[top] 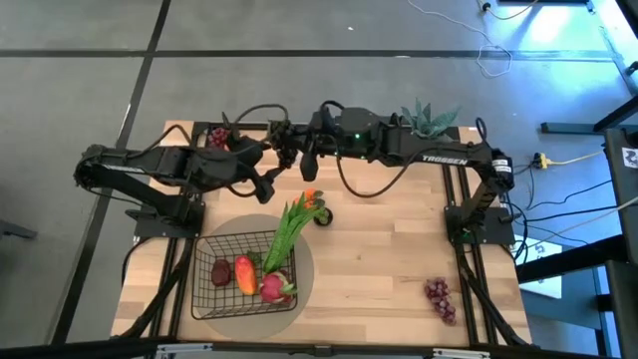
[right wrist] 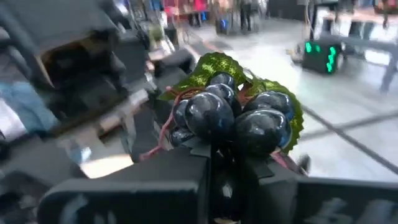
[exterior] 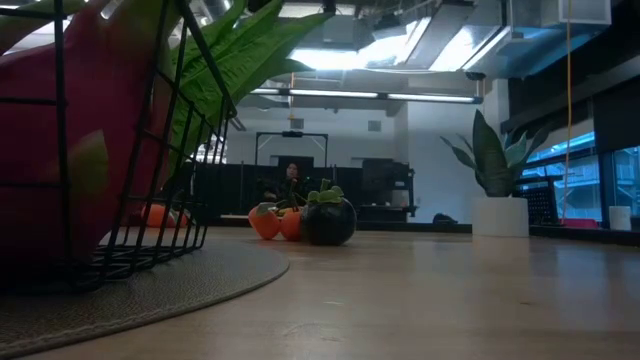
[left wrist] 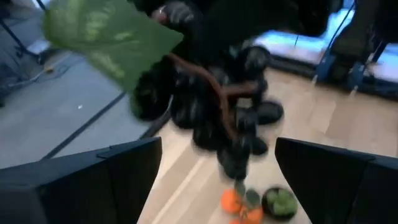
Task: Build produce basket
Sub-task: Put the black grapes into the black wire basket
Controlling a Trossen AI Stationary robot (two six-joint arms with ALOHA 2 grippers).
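A dark grape bunch (left wrist: 217, 106) with a green leaf (left wrist: 106, 37) hangs over the far middle of the table, and my right gripper (right wrist: 224, 155), reaching in level from the right (top: 307, 158), is shut on it. My left gripper (left wrist: 214, 165) stands open just left of the bunch (top: 272, 170), its fingers on either side without touching. The black wire basket (top: 209, 299) sits near left on a round mat. It holds a dark fruit, a mango (top: 244, 274), a dragon fruit (top: 274, 287) and leafy stalks (top: 289, 227) that lean over its far rim. My right gripper pinches the grape bunch at its upper end (right wrist: 231, 134), beside the leaf, between its two fingers. The fingers come at it about level from the table's right. The bunch hangs below the fingers (left wrist: 239, 152), clear of the table.
Two small oranges (top: 312, 199) and a dark round fruit (top: 323, 215) lie under the grippers. Red-purple grape bunches lie at the far left (top: 218, 137) and the near right (top: 440, 297). A potted plant (top: 429, 120) stands at the far right.
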